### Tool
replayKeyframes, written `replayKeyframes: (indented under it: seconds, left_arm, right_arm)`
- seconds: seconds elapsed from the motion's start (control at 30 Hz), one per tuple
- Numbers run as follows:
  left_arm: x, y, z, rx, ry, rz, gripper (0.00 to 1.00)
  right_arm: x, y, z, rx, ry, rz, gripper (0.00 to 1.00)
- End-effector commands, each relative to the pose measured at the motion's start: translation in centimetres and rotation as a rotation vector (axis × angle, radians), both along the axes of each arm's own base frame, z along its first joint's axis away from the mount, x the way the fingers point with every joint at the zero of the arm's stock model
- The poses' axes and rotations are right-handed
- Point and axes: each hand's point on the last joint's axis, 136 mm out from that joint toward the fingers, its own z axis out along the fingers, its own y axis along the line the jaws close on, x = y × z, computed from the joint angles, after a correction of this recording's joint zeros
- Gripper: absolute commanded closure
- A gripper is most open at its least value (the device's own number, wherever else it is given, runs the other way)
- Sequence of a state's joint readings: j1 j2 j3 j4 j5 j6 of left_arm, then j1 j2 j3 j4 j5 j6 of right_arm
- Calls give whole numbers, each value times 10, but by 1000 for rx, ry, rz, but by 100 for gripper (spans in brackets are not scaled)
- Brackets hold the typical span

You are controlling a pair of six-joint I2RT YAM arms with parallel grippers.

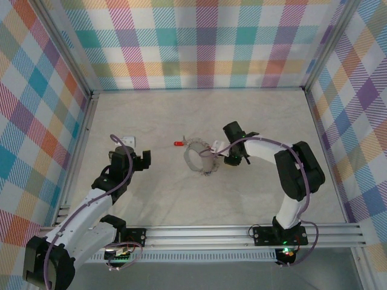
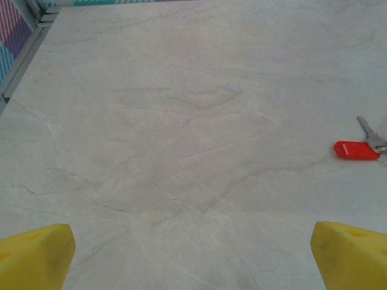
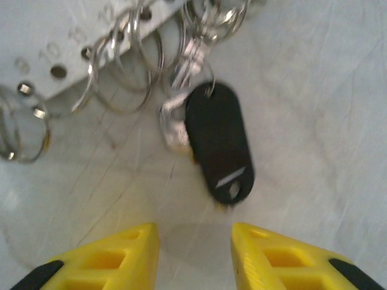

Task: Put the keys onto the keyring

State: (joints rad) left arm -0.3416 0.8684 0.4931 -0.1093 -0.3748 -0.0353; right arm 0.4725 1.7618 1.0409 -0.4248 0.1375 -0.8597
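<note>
- The yellow fingers (image 3: 121, 254) of my right gripper (image 3: 195, 241) stand parted, with a bare gap between them and nothing gripped.
- Just beyond that gap, slightly to the right, lies the black key (image 3: 219, 142). Its head points toward me and it does not touch either finger.
- The black key's far end hooks onto a small wire ring, one of several small wire rings (image 3: 121, 78) bunched along the keyring (image 3: 66, 51). The keyring shows here as a pale strip with holes, up and to the left of my fingers.
- That key is blurred, so I cannot tell whether its metal blade rests on the table (image 1: 151, 199) or hangs.
- My left gripper (image 2: 193, 254) is spread wide and holds nothing, with one yellow tip at each lower corner of its view.
- The red key (image 2: 357, 150) lies flat on the table, far ahead and well to the right of my left fingers, apart from them.
- From above, the red key sits just left of the keyring loop, near its far edge.
</note>
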Motion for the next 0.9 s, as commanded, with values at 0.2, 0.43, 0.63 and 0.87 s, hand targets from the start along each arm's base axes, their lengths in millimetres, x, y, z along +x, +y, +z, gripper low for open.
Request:
replayKeyframes:
  seconds: [0.2,0.43,0.63,0.87]
  left_arm:
    - [6,11,5,57,-90,28,0]
    - [13,5,-3,80,-155,-29,0]
    - [21,-1,-12,55,-170,-61,0]
    - [38,-11,-37,60,-162,-125,0]
  right_arm:
    - [7,-31,105,447,-211,-367,2]
    - [4,-86,195,903,-669,-710,0]
    - [-7,-133,151,937,-760,-921,0]
    - [5,-132,108,897,-757,-852,0]
